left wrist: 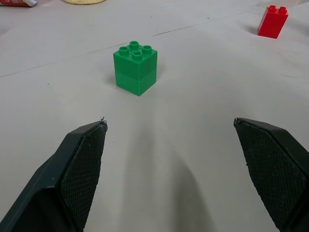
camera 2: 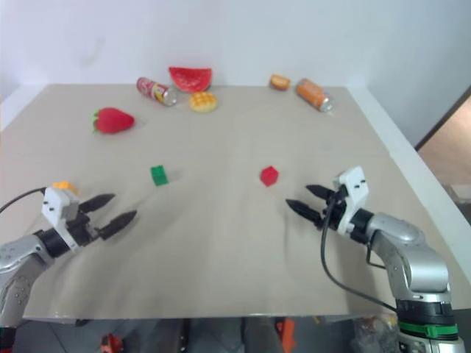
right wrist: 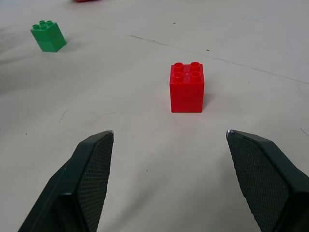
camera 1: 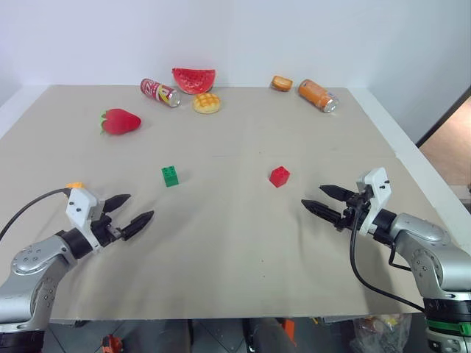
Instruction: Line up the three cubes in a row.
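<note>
On the beige table [camera 1: 235, 250] a green cube [camera 1: 170, 176] stands left of the middle and a red cube [camera 1: 279, 176] right of the middle, a wide gap between them. An orange-yellow cube [camera 1: 73, 186] peeks out from behind the white housing on my left wrist. My left gripper [camera 1: 140, 205] is open and empty, pointing toward the green cube [left wrist: 135, 67] from short of it. Opposite, my right gripper [camera 1: 313, 195] is also open and empty, with the red cube [right wrist: 187, 87] ahead of its fingers.
Along the far edge lie a red toy strawberry [camera 1: 120, 121], a red can [camera 1: 160, 92], a watermelon slice [camera 1: 194, 79], a bread-like toy [camera 1: 207, 102], a small orange toy [camera 1: 281, 83] and an orange can [camera 1: 318, 95]. The table's right edge runs close to my right arm.
</note>
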Controlling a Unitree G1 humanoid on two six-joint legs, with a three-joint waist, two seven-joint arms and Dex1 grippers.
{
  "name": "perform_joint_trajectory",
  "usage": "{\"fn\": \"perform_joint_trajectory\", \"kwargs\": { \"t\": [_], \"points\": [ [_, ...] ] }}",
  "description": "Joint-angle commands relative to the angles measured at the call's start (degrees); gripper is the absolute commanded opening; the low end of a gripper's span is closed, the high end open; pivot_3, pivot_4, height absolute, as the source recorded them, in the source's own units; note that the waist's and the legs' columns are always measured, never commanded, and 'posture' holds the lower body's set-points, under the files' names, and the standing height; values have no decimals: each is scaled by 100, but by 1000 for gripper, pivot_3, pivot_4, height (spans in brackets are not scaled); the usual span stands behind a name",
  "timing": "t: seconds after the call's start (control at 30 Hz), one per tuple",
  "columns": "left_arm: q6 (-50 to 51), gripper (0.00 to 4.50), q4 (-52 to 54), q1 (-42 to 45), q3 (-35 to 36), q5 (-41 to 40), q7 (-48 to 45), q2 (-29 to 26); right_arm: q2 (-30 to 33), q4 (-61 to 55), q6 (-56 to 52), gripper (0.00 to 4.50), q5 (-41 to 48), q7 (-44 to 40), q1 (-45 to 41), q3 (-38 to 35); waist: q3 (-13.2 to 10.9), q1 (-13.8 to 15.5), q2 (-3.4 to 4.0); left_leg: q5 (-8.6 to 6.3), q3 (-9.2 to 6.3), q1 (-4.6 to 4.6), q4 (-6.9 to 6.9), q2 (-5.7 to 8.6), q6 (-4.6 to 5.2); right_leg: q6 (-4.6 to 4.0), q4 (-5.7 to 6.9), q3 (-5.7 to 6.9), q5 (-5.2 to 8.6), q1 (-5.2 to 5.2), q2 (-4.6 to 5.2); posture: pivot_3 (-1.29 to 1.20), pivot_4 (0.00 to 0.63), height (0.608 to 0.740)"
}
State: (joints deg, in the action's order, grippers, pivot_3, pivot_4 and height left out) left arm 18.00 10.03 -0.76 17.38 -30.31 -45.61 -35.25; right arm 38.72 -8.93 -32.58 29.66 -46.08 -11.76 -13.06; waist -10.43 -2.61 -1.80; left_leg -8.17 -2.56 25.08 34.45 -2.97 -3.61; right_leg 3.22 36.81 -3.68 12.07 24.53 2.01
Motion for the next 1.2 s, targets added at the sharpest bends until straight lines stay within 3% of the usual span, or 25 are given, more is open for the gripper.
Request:
{"fn": "perform_joint_trajectory", "kwargs": {
  "t": [0.03, 0.37, 0.63, 0.8, 1.2],
  "points": [
    [73, 4351, 65, -95, 257, -134, -179, -218, -5, -241, 10, 3874, 110, 37, 31, -108, 0, 0, 0, 0, 0, 0, 0, 0, 0, 0, 0, 0, 0, 0, 0, 0, 150, 740],
    [114, 4351, -150, 200, -26, -104, -614, -439, -259, -230, 168, 3874, -334, 896, -46, -65, 0, -1, 0, -7, 5, 5, -2, -5, 6, -7, 1, -4, 1, 16, -6, 0, 150, 740],
    [-117, 4351, 148, 1078, -1252, 121, -1376, -353, -653, 249, 515, 3874, -885, 1161, -453, 551, 0, 0, 0, -7, 7, 5, -5, -5, 7, -5, 2, -8, 0, 12, -10, 0, 150, 740],
    [-277, 4351, 65, 1569, -1833, 343, -1608, -178, -946, 945, 860, 3874, -1076, 1378, -846, 548, 0, -3, 0, -6, 6, 2, -4, -8, 9, 5, 4, -28, -4, 8, -30, 0, 150, 740],
    [-451, 4351, -289, 1965, -2139, 526, -1665, 219, -1467, 1803, 1450, 3874, -1437, 1322, -1328, 903, 0, -10, 1, -3, 3, -5, 4, -18, 13, 7, 19, -37, -10, 6, -48, 0, 150, 740]
  ]
}}
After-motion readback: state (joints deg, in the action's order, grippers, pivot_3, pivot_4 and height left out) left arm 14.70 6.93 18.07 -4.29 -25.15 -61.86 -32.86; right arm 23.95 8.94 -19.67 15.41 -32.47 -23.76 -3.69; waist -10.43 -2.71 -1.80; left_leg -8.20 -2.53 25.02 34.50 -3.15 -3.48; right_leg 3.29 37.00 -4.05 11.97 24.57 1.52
